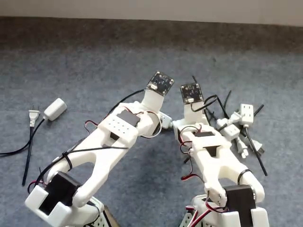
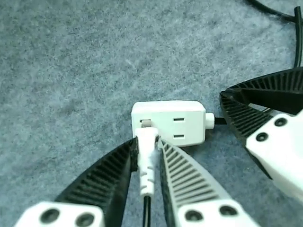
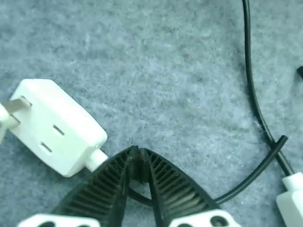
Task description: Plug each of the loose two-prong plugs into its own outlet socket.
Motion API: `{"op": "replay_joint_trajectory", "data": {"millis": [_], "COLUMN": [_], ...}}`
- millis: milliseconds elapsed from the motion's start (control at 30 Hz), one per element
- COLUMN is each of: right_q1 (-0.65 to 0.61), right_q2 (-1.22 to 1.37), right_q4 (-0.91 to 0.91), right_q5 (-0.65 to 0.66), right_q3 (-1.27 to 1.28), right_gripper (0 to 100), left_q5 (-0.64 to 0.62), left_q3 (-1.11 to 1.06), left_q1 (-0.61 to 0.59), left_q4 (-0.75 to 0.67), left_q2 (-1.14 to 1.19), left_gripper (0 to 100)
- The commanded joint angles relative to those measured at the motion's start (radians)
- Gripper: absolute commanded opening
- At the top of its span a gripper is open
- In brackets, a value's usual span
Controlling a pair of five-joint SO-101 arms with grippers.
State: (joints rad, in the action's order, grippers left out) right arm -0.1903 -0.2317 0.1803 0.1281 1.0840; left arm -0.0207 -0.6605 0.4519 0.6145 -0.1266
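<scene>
Plug [image 2: 146,153] at socket [image 2: 182,124] — black cord [image 3: 252,92] nearby

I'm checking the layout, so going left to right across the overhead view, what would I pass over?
loose plug → white block → one arm → other arm → pile of outlet blocks and cords

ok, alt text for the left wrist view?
The left gripper clamps a white two-prong plug, its prongs meeting a socket of a white outlet block on grey carpet, metal partly visible. The right gripper grips the block's cord; a black cable lies beyond.
</scene>
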Motion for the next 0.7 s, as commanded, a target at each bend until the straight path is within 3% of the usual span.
{"op": "replay_joint_trajectory", "data": {"millis": [0,100,233,500,667], "right_q1": [-0.004,-0.004,-0.004,-0.004,-0.004], "right_q2": [-0.005,-0.005,-0.005,-0.005,-0.005], "right_q4": [-0.019,-0.019,-0.019,-0.019,-0.019], "right_q5": [-0.005,-0.005,-0.005,-0.003,-0.003], "right_q3": [-0.05,-0.05,-0.048,-0.048,-0.048], "right_gripper": [1.0,1.0,1.0,1.0,1.0], "left_q5": [-0.018,-0.089,-0.094,-0.12,-0.143], "left_q3": [0.022,0.036,0.125,0.59,0.766], "left_q1": [0.004,-0.015,-0.022,-0.061,-0.071], "left_q4": [0.009,0.014,0.092,0.374,0.549], "left_q2": [0.001,0.001,0.064,0.51,0.644], "left_gripper": [1,1,1,1,1]}}
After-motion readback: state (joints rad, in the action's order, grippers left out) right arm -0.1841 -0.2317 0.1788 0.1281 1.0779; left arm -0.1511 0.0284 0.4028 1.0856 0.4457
